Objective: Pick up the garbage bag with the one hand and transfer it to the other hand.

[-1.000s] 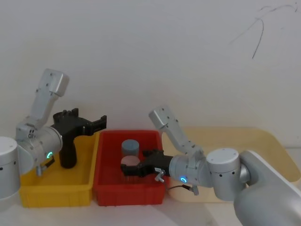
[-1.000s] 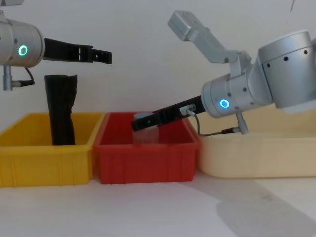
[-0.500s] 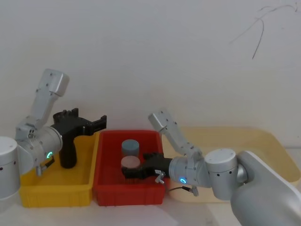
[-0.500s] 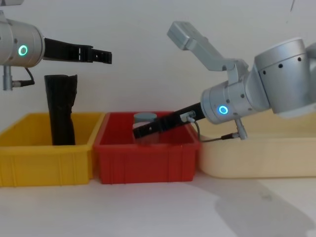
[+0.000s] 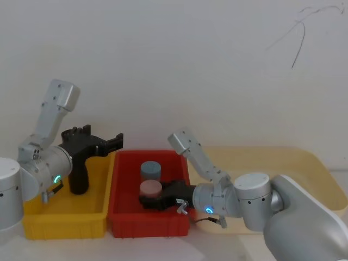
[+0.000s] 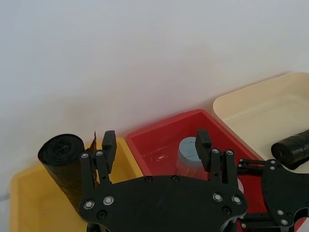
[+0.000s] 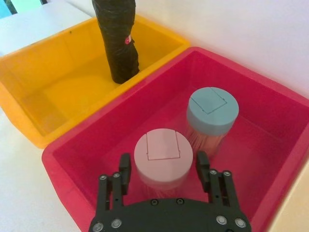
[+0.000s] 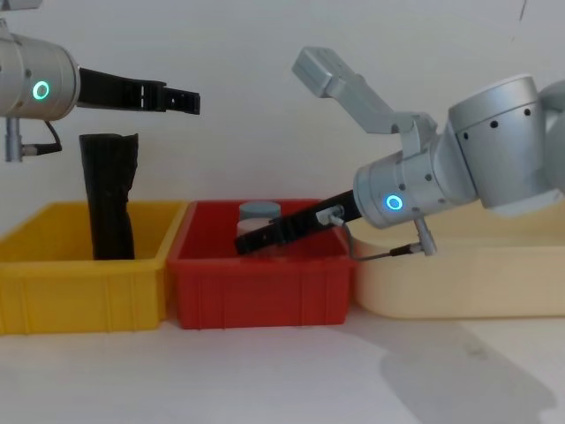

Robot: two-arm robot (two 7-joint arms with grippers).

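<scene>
While the cream tray (image 8: pixel 459 278) sits at the far right with a black roll (image 6: pixel 292 148) lying in it, the yellow bin (image 5: pixel 65 215) holds the garbage bag (image 7: pixel 118 41) upright, its small red label unreadable. Beside it, the red bin (image 5: pixel 147 223) carries a blue-capped jar (image 7: pixel 212 113) and a pink-capped jar (image 7: pixel 163 154). The right gripper (image 7: pixel 164 176) dips into the red bin, fingers spread wide astride the pink cap. The left gripper (image 5: pixel 109 142) hovers above the bag, open, holding nothing.
</scene>
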